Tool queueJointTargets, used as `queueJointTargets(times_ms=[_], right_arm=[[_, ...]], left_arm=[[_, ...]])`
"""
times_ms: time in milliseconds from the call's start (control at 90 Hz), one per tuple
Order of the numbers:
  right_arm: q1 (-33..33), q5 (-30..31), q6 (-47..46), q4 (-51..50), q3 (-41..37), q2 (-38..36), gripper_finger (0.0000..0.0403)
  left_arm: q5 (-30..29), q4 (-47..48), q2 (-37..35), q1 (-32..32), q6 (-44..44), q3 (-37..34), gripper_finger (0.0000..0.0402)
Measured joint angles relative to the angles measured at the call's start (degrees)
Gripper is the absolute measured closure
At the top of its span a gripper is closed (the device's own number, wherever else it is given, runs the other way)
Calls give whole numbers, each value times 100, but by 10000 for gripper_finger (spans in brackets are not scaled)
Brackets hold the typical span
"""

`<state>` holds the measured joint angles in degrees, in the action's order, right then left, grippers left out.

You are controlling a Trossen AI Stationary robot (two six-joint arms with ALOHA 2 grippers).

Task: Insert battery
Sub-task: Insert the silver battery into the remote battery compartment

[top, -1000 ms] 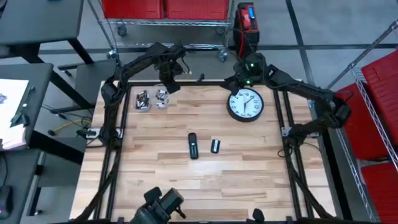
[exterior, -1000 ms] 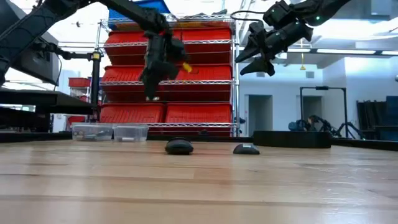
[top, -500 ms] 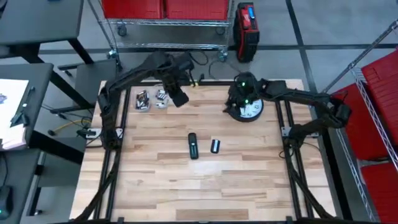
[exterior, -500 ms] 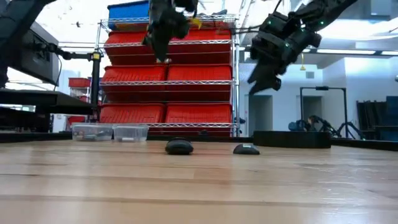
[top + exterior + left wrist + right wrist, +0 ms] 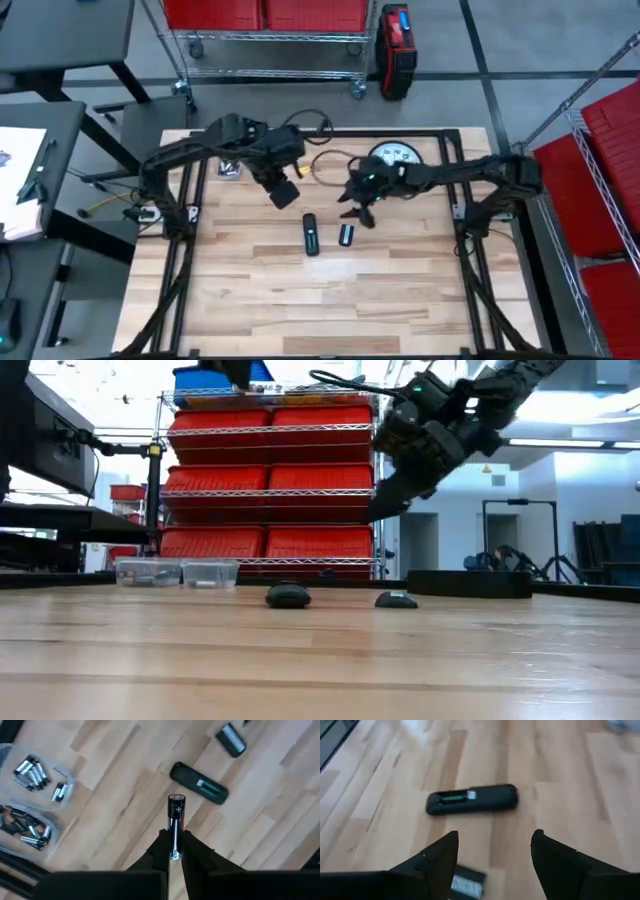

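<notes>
A black remote lies back-up on the wooden table, its battery bay open. Its loose cover lies just to the right. My left gripper hovers above and a little to the left of the remote, shut on an AA battery. My right gripper hangs open above the cover, fingers apart and touching nothing; the remote lies ahead of it. My left gripper pinches the battery's lower end between its two fingers. The battery lies along the fingers and sticks out past their tips, plus end foremost. It is lifted clear, above the table beside the remote.
Two clear bins of loose batteries stand at the far left, partly under the left arm. A black wall clock lies at the far right behind the right arm. The near half of the table is bare wood.
My left gripper has carried the battery from above the bins toward the near edge, closer to the remote. My right gripper has swung from above the clock toward the table's left and near edge, coming down over the cover.
</notes>
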<state>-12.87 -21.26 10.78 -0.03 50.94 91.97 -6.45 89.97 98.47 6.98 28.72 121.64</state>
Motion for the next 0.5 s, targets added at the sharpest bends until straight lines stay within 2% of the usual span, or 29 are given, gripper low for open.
queueJointTargets(times_ms=[122, 222, 344, 500], right_arm=[[288, 37, 622, -160, 664, 706, 176], [432, 37, 706, -254, 1359, 1328, 176], [452, 57, 143, -305, 2185, 2137, 176], [438, 361, -602, -329, 3059, 2994, 179]], left_arm=[[-122, 8, -304, -57, 102, 0, 396], [-147, 9, -556, -57, 102, 0, 395], [-210, 9, -808, -57, -6, 0, 395], [-232, 8, -1036, -57, -136, 0, 395]])
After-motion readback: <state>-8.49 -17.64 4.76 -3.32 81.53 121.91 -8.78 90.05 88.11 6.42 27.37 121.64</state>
